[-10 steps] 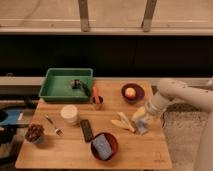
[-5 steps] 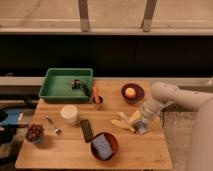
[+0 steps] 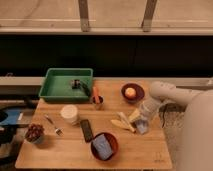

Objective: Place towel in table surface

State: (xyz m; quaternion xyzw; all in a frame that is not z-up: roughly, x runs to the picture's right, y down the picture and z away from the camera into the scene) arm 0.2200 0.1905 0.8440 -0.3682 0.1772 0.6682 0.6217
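My gripper point(image 3: 140, 120) hangs from the white arm that reaches in from the right. It is low over the right part of the wooden table point(image 3: 60, 152). A small pale blue-grey cloth, apparently the towel point(image 3: 142, 128), lies at the gripper's tip on the table top. I cannot tell whether the gripper still holds it. A yellow banana point(image 3: 123, 124) lies just left of the gripper.
A red bowl point(image 3: 114, 141) holds a blue item at the front centre. There is also a black phone point(image 3: 86, 130), a white cup point(image 3: 69, 114), a cup with a carrot point(image 3: 96, 101), a bowl with an orange point(image 3: 131, 92), a green tray point(image 3: 52, 86), a fork point(image 3: 53, 125) and a bowl of grapes point(image 3: 34, 133).
The arm's elbow has moved left and down toward the table. The gripper has stayed low by the banana, with the cloth at its tip.
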